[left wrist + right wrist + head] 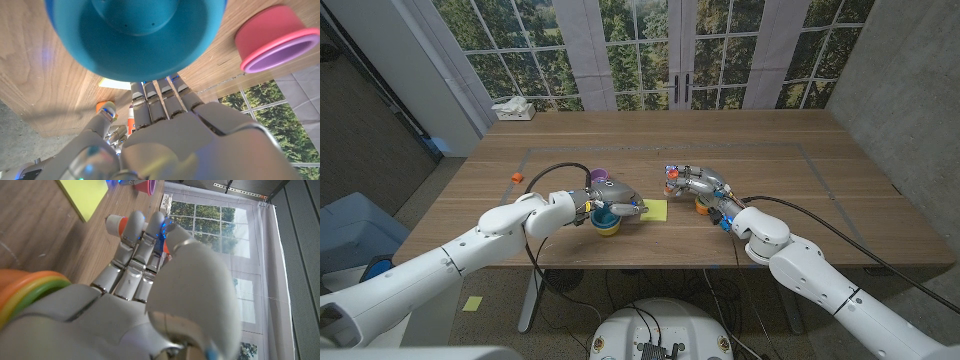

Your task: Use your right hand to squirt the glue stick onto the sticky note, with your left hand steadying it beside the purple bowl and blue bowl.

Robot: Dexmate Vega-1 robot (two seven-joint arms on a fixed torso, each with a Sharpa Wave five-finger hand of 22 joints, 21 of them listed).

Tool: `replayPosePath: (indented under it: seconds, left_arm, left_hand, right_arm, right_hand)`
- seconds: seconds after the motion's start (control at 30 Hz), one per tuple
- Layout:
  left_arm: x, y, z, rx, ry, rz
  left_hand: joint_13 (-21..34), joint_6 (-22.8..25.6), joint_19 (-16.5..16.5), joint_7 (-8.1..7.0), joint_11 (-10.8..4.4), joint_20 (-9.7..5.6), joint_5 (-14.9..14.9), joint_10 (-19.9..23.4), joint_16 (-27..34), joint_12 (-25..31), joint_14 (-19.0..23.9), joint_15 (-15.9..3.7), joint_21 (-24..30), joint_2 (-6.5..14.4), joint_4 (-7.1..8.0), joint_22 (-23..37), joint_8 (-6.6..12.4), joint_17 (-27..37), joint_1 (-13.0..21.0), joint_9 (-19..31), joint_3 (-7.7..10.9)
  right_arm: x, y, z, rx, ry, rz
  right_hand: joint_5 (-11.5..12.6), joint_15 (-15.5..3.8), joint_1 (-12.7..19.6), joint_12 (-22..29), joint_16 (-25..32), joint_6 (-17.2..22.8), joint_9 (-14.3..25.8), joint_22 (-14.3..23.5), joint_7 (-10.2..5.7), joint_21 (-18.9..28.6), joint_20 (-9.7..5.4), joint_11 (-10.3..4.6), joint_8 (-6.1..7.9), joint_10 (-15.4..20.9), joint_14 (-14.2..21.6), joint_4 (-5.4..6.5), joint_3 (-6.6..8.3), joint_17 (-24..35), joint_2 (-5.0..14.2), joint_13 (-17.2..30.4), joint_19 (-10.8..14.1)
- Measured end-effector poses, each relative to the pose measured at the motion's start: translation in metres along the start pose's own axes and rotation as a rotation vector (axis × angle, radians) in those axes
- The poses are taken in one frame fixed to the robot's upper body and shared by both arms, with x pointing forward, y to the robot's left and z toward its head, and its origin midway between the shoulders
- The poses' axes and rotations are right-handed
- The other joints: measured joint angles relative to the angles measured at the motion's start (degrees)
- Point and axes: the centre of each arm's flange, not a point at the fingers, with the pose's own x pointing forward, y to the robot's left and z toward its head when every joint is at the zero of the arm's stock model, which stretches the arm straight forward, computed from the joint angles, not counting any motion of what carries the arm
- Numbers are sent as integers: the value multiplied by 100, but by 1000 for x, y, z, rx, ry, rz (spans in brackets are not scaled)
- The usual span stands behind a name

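Note:
A yellow sticky note (656, 209) (116, 83) (85, 197) lies on the wooden table (770, 150), just right of the blue bowl (606, 224) (135, 35). The purple bowl (602, 178) (272, 42) stands behind the blue one. My left hand (612, 205) (165, 125) reaches over the blue bowl, its straight fingers (155, 97) stretched to the note's left edge. To the right of the note, my right hand (698, 186) (150, 280) curls around the glue stick (672, 180) (116, 224). The stick's orange and white tip pokes out toward the note and stays off it.
An orange, rainbow-ringed object (706, 208) (25, 287) sits under my right wrist. A small orange block (517, 177) lies at the left, and a white box (513, 110) rests at the far left corner. Tape lines mark a rectangle on the tabletop.

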Motion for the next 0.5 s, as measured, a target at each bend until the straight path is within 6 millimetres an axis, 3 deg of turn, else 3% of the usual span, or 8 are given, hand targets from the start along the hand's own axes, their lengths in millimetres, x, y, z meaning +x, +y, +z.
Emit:
replayPosePath:
  seconds: [0.5]
  left_arm:
    - [2, -2, 8, -7, 15, -17]
  left_hand:
    - [-3, -39, 0, 25, 22, 0, 0, -20, 0, -1, 1, 1, 1, 0, -18, 1, -43, 0, 0, -5, -17]
  right_arm:
    - [3, -9, -5, 31, 44, 37]
  right_hand:
    - [25, -31, 0, 0, 3, -1, 31, 0, 0, 0, -11, 0, -3, 0, 32, -8, 41, 1, 0, -3, 53]
